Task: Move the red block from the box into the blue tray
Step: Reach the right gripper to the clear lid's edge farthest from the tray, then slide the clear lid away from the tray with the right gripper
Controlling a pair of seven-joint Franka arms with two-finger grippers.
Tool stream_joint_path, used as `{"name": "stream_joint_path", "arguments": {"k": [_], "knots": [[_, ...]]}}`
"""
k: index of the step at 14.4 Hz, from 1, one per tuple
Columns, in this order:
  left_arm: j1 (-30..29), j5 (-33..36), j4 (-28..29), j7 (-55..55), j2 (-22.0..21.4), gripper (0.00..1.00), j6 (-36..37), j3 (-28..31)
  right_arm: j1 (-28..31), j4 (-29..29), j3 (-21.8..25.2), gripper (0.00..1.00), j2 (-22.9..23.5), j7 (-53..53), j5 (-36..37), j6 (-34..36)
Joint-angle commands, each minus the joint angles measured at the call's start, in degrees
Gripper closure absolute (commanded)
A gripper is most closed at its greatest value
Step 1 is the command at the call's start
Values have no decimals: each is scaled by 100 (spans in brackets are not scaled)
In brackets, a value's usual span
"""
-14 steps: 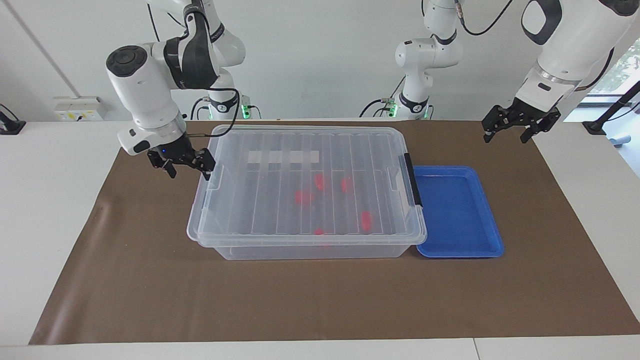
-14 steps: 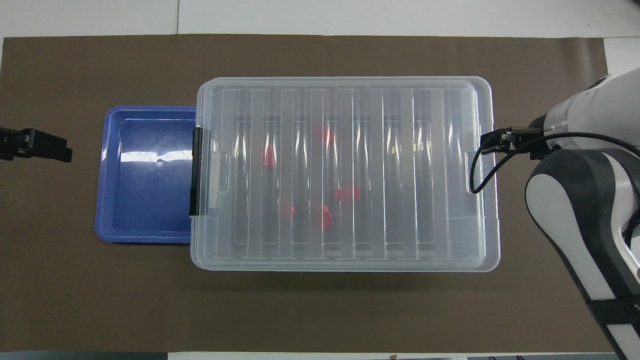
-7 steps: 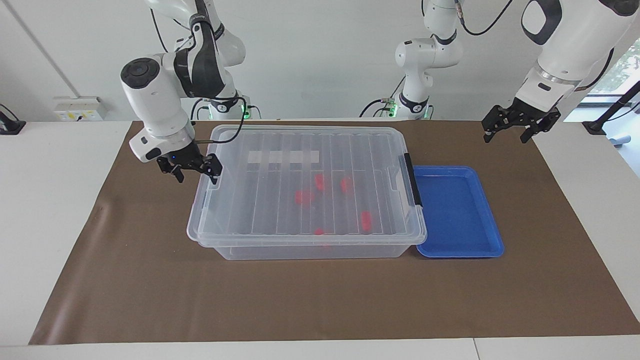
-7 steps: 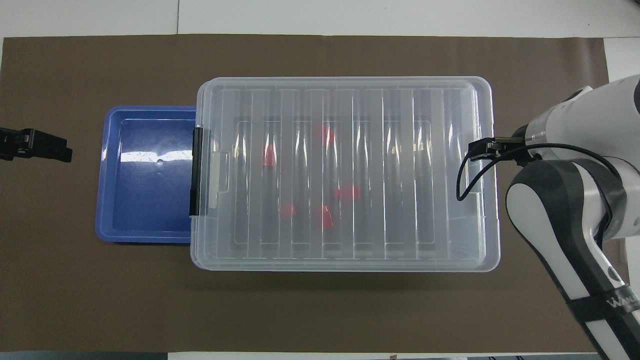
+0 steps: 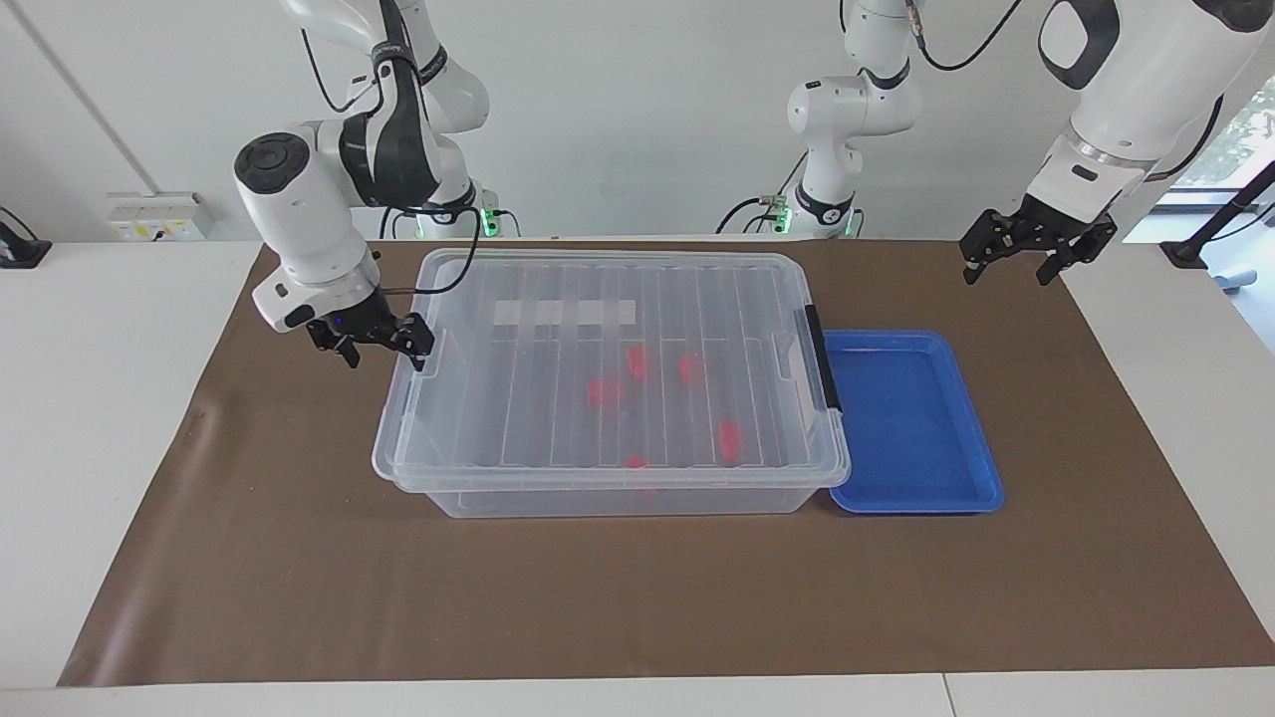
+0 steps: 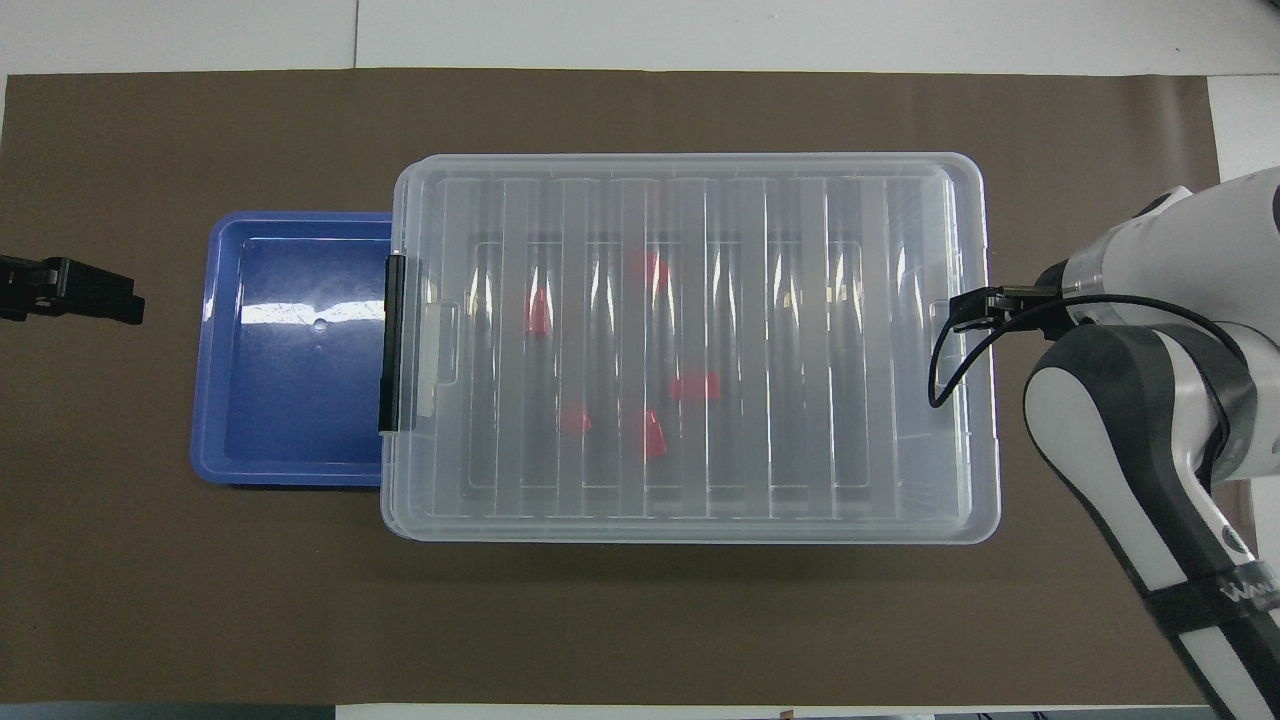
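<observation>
Both views show right gripper (image 5: 382,343) beside box (image 5: 608,378).

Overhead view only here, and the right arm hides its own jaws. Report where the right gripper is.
Observer: The right gripper is low at the end of the box toward the right arm's end of the table, about level with the rim of the lid.
Operator: Give me the state of the jaws.
Observer: Open. One jaw is at the lid's edge, though I cannot tell whether it touches. The other is outside the box, over the brown mat.
Operator: Now tell me how high the left gripper is.
Observer: The left gripper hangs well clear of the mat with its jaws open, waiting. It is not over the blue tray.
</observation>
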State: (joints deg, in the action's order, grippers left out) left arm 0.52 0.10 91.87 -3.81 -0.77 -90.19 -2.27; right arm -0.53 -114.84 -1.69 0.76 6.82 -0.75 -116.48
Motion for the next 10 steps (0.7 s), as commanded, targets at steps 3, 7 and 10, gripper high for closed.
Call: {"name": "stream_joint_path", "arguments": {"k": [3, 7, 10], "knots": [[-61, -80, 138, -58, -134, 0, 1, -19, 351, -206, -25, 0, -120, -777, -48, -261], [-61, -80, 138, -58, -134, 0, 1, -19, 571, -197, 2, 0, -111, -1234, -39, -270], [-61, -80, 138, -58, -134, 0, 1, -19, 606, -188, 212, 0, -111, -1568, -39, -261]]}}
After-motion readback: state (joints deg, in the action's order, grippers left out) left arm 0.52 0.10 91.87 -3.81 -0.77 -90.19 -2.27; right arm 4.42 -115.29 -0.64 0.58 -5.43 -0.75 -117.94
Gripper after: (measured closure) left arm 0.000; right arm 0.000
